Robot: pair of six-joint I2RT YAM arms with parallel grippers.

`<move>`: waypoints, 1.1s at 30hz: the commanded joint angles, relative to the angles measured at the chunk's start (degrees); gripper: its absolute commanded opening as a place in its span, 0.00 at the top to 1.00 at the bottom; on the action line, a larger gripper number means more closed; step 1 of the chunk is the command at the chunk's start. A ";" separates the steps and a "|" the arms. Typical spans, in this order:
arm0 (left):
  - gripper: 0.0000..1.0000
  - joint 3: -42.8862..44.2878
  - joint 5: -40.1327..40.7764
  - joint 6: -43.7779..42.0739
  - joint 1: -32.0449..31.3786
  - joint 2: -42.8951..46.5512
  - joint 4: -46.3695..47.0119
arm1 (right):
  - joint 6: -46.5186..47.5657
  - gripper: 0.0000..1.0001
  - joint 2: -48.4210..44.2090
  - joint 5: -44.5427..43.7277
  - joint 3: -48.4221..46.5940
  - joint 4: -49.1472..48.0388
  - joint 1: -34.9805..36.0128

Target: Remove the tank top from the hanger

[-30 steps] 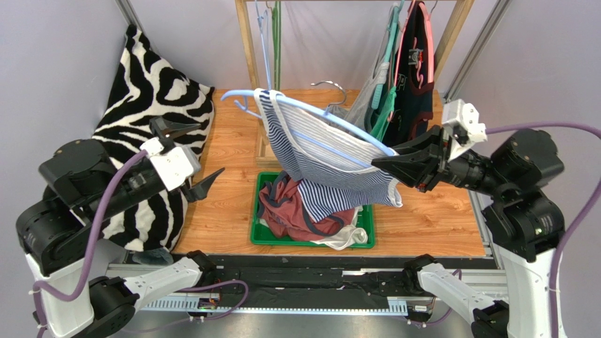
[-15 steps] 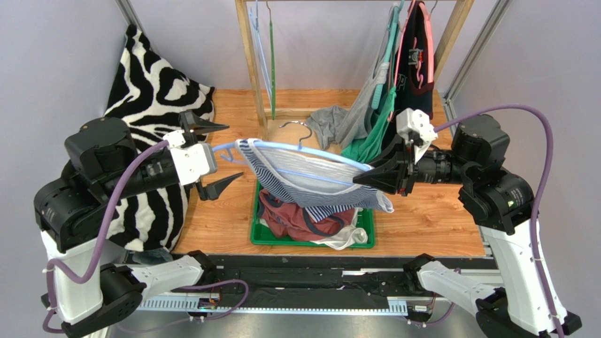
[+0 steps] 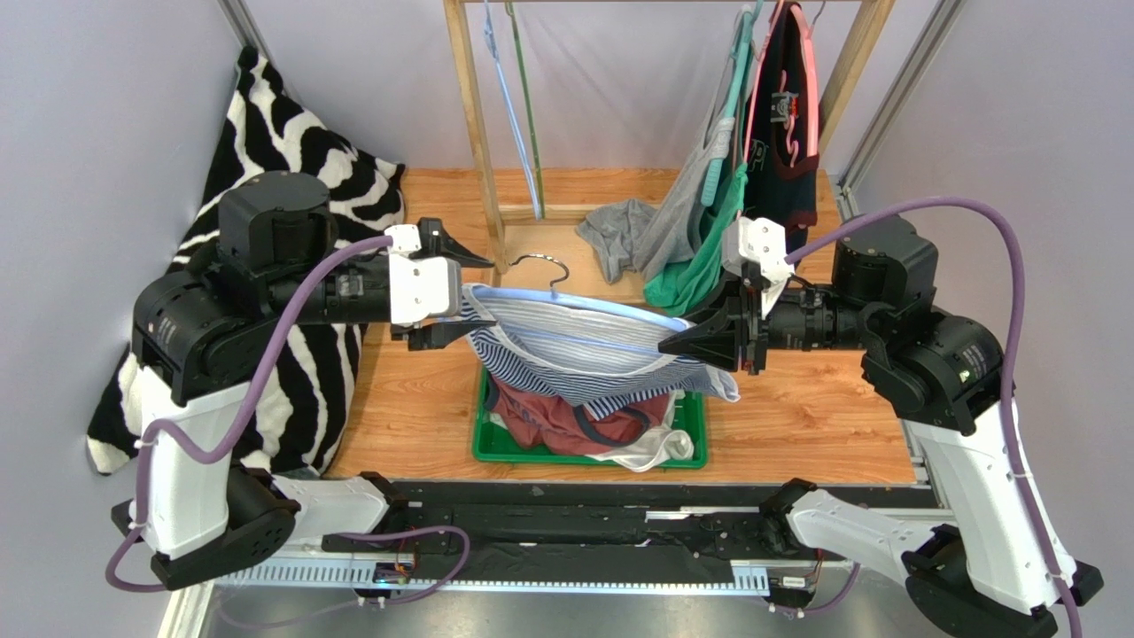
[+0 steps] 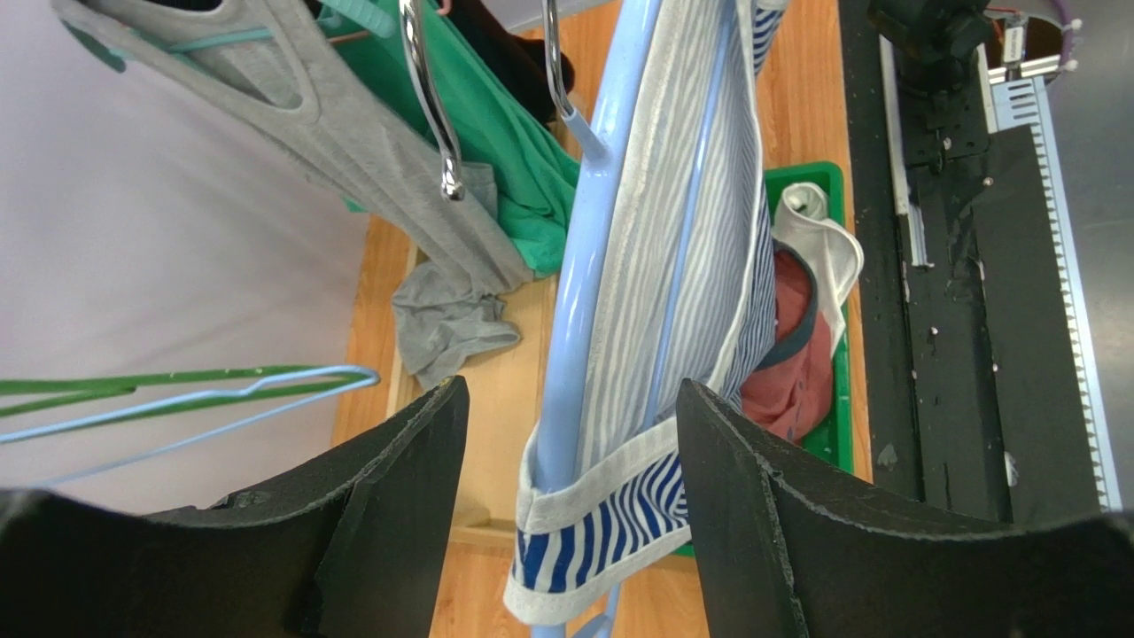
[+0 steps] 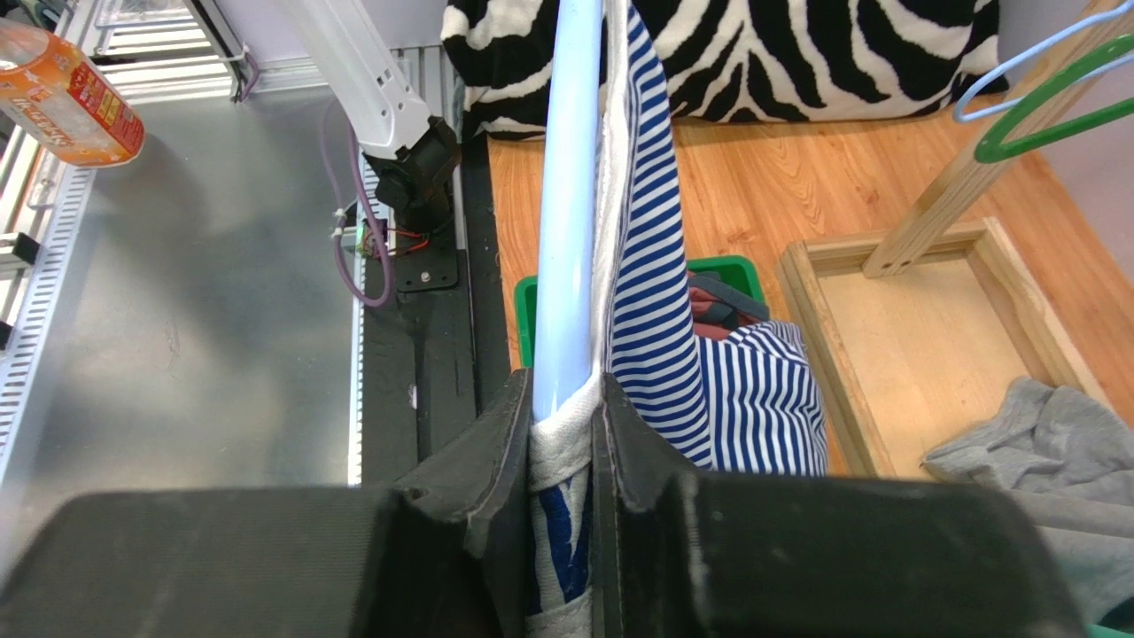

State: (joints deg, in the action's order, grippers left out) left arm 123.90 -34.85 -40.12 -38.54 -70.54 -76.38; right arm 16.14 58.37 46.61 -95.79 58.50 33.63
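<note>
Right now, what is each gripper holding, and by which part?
Right gripper clamps one end of the blue hanger, the striped tank top pinched in too. Left gripper holds nothing: open jaws straddle the other end.

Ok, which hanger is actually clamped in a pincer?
The light-blue hanger carrying the striped tank top, clamped by the right pincer; the others hang on the wooden rack.

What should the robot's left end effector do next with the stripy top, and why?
Probably close the left end effector on the striped tank top. Its open jaws straddle one end of the blue hanger, fabric between them, while the right end effector clamps the other end, so pulling could slide the top off.
</note>
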 commanded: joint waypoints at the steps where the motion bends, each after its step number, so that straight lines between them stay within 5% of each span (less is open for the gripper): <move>1: 0.32 0.30 -3.56 -3.74 0.14 -0.30 -19.60 | 1.35 1.00 -1.41 -0.20 -2.74 -2.43 0.39; 7: 0.36 -1.19 -4.26 -3.91 0.22 0.14 -17.84 | 1.44 1.00 -1.85 -0.56 -2.21 -2.60 0.39; 8: 0.40 -1.46 -4.52 -4.00 0.22 0.14 -17.84 | 1.35 1.00 -1.77 -0.64 -2.21 -2.78 0.39; 9: 0.58 -2.07 -4.96 -3.92 0.14 0.06 -17.67 | 1.17 1.00 -1.68 -0.56 -2.21 -3.13 0.39; 11: 0.77 -2.87 -6.19 -3.30 0.22 -0.73 -18.01 | 0.91 1.00 -1.33 -0.38 -2.30 -3.74 0.39; 12: 0.79 -3.31 -6.63 -3.39 0.14 -1.26 -18.45 | 0.91 1.00 -1.07 -0.38 -2.30 -4.01 0.30; 19: 0.75 -1.38 -8.21 -3.48 -0.04 -4.78 -19.86 | 1.08 1.00 -0.54 -0.47 -2.74 -4.45 0.91; 24: 0.46 -1.20 -9.01 -2.25 -1.18 -6.09 -19.51 | 1.26 1.00 -0.54 -0.73 -2.21 -4.89 1.18; 28: 0.42 -1.55 -8.57 -1.72 -1.80 -6.62 -19.77 | 1.52 1.00 -0.54 -0.82 -2.30 -4.89 1.35; 30: 0.56 -1.47 -8.48 -1.98 -1.71 -6.63 -19.77 | 1.61 1.00 -0.54 -0.99 -2.21 -4.89 1.35; 32: 0.84 -0.94 -8.48 -2.33 -1.80 -6.62 -19.77 | 1.70 1.00 -0.71 -1.26 -1.77 -5.15 1.44; 33: 0.90 -0.33 -8.22 -2.33 -1.80 -6.62 -19.69 | 1.70 1.00 -0.80 -1.78 -1.60 -5.24 1.44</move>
State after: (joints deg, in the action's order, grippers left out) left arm 121.45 -41.47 -42.09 -40.05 -77.62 -77.32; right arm 16.97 58.41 45.17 -96.07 58.92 34.68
